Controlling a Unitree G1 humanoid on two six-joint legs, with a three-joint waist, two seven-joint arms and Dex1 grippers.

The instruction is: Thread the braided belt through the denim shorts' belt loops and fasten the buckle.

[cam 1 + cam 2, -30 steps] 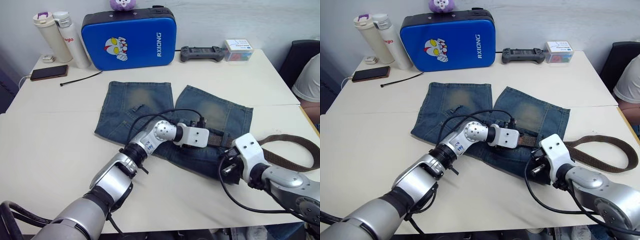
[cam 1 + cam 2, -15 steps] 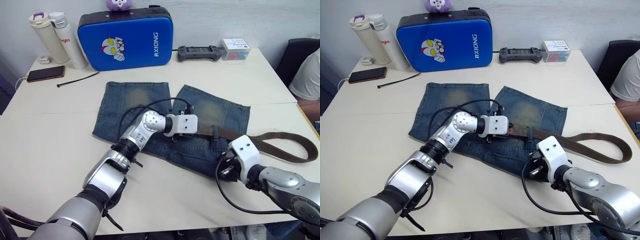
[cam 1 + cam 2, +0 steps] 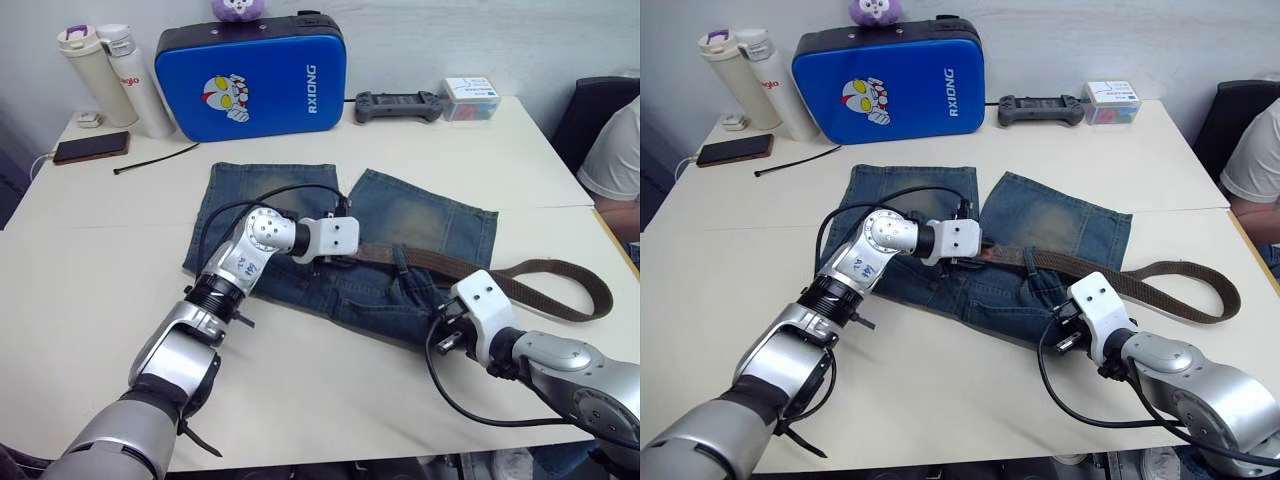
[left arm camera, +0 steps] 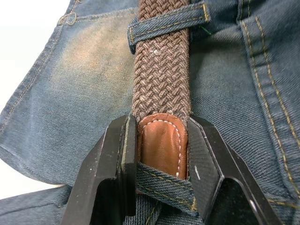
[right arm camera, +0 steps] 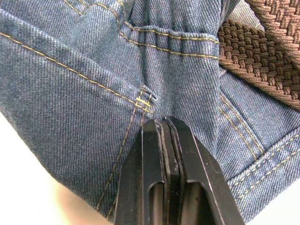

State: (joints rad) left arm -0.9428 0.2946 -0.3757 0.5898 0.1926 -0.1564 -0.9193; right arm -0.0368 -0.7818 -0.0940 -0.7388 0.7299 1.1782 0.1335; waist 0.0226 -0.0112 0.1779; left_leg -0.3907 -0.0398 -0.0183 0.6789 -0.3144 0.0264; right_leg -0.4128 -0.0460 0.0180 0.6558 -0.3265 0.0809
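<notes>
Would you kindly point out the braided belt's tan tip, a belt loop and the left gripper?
tan tip [image 4: 161, 143], left wrist view, middle of the leather.
belt loop [image 4: 165, 24], left wrist view, strip crossing the belt.
left gripper [image 4: 161, 154], left wrist view, between fingertips.

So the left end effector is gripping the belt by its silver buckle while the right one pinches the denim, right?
Not quite. The left end effector grips the braided belt by its tan leather tip, not a buckle; the left wrist view shows this. The right end effector does pinch the denim shorts.
</notes>
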